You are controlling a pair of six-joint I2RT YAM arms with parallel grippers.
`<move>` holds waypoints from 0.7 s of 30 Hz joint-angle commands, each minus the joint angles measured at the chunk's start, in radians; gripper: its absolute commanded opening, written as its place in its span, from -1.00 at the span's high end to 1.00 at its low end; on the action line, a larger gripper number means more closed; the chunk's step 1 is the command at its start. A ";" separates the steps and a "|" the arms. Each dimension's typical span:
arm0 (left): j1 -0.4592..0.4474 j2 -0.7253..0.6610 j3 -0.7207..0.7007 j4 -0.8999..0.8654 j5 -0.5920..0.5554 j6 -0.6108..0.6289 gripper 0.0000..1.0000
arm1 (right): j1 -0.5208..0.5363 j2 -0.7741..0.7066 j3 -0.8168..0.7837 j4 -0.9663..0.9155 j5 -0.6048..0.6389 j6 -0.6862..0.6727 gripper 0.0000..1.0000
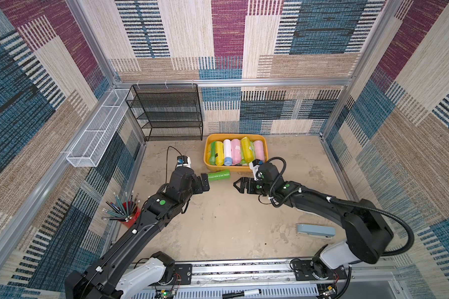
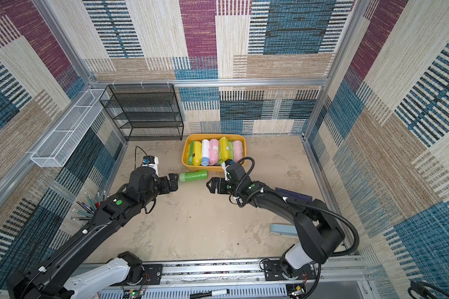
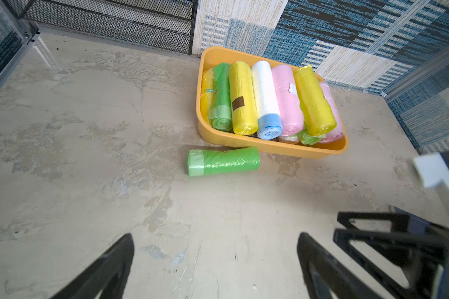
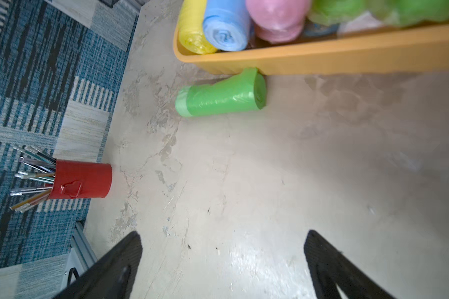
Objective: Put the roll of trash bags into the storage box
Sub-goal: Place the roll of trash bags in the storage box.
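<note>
A green roll of trash bags [image 1: 219, 175] [image 2: 193, 175] lies on its side on the table, just in front of the storage box [image 1: 235, 135] [image 2: 214, 135]. The box is an orange-yellow tub holding several coloured rolls. In the right wrist view, one end of the roll [image 4: 221, 97] sits against the box wall [image 4: 347, 57]. My left gripper [image 1: 205, 182] [image 3: 215, 236] is open and empty, close to the roll's [image 3: 223, 161] left end. My right gripper [image 1: 237, 185] [image 4: 223, 233] is open and empty, a little to the roll's right and nearer the table's front.
A black mesh rack [image 1: 166, 114] stands at the back left, with a white wire basket [image 1: 96, 129] on the left wall. A red pencil cup [image 1: 130, 212] [image 4: 81, 180] stands at the left edge. A blue-grey stapler [image 1: 315, 231] lies front right, and a marker [image 1: 241, 293] lies on the front rail.
</note>
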 commanded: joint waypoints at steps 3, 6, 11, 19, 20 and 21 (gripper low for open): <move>0.000 -0.116 -0.033 -0.060 -0.007 -0.014 -0.97 | 0.013 0.175 0.232 -0.220 0.069 -0.329 -0.99; 0.002 -0.174 -0.050 -0.072 -0.022 -0.011 -0.97 | 0.023 0.242 0.324 -0.261 0.093 -0.404 -0.99; 0.002 -0.228 -0.056 -0.098 -0.040 -0.015 -0.97 | 0.040 0.316 0.406 -0.252 0.135 -0.506 -0.98; 0.002 -0.254 -0.061 -0.096 -0.017 -0.022 -0.97 | 0.111 0.415 0.496 -0.236 0.191 -0.625 -0.99; 0.002 -0.254 -0.065 -0.088 -0.010 -0.026 -0.97 | 0.123 0.424 0.501 -0.226 0.205 -0.646 -0.99; 0.002 -0.256 -0.071 -0.076 0.006 -0.028 -0.97 | 0.134 0.431 0.503 -0.213 0.224 -0.664 -0.99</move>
